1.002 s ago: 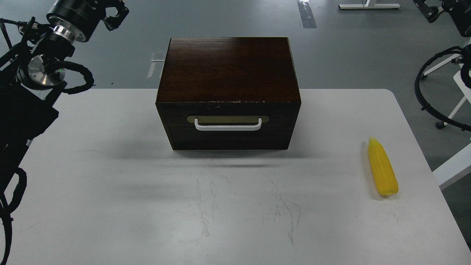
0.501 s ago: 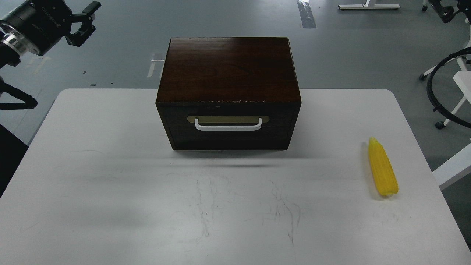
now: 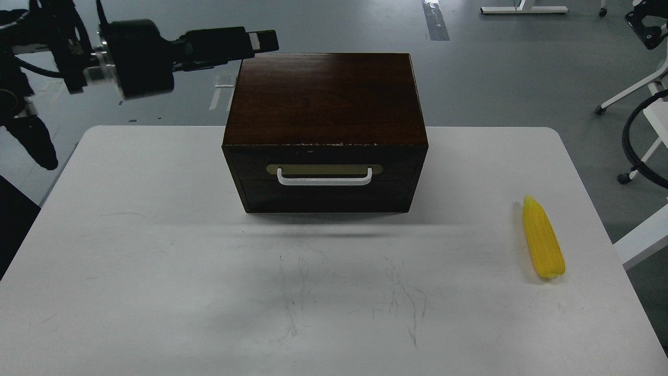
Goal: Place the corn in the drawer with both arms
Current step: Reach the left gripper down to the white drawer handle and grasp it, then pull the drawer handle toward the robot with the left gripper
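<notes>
The yellow corn [image 3: 543, 239] lies on the white table [image 3: 156, 261] at the right, pointed end away from me. The dark brown box cabinet [image 3: 323, 94] stands at the table's back middle. Its drawer [image 3: 323, 196] is closed, with the white bar handle [image 3: 324, 180] facing me. My left gripper [image 3: 263, 40] hangs in the air by the box's top left back corner, pointing right; it is seen side-on, so its fingers cannot be told apart. My right gripper [image 3: 648, 30] is partly cut off at the top right corner, far from the corn.
The table's right edge runs just beyond the corn. White chair or stand legs [image 3: 634, 86] are on the floor at the right, and a black cable loop hangs from my right arm. Grey floor lies behind the table.
My left arm has swung in from the far upper left and turned, so its gripper now points right beside the box. My right gripper has drawn back towards the top right corner.
</notes>
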Controlling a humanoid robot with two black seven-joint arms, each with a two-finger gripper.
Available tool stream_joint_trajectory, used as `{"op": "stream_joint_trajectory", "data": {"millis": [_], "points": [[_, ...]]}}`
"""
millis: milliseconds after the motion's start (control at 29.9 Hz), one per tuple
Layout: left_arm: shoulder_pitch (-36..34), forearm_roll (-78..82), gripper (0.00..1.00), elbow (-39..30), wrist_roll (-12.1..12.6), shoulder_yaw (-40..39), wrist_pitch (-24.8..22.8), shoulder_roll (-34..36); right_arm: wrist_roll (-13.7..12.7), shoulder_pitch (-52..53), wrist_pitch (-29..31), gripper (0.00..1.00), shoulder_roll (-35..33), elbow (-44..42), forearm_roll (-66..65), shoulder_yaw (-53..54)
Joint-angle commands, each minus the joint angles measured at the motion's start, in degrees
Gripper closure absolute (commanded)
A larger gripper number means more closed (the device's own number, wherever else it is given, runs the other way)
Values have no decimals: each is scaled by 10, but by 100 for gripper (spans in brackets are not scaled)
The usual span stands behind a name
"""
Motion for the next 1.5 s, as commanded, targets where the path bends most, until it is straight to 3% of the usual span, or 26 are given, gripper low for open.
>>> {"op": "stream_joint_trajectory", "data": {"millis": [0,100,267,534,1002,1470], "points": [[-12,118,20,-6,-11,9,0,-41,0,-7,0,0,-11,-1,1,1],[-40,179,20,-32,-13,43,0,-68,1,-19,0,0,-18,-2,1,1],[-113,260,20,-29,-18,166,0,-135,3,-25,0,0,-20,-3,1,2],[-121,411,20,-20,-29,238,0,-193,3,-35,0,0,-20,-4,2,4],[-116,453,20,61,-33,297,0,-227,4,-35,0,0,-21,-10,2,6],[-110,455,20,76,-38,308,0,-222,4,-35,0,0,-24,-19,2,13]]}}
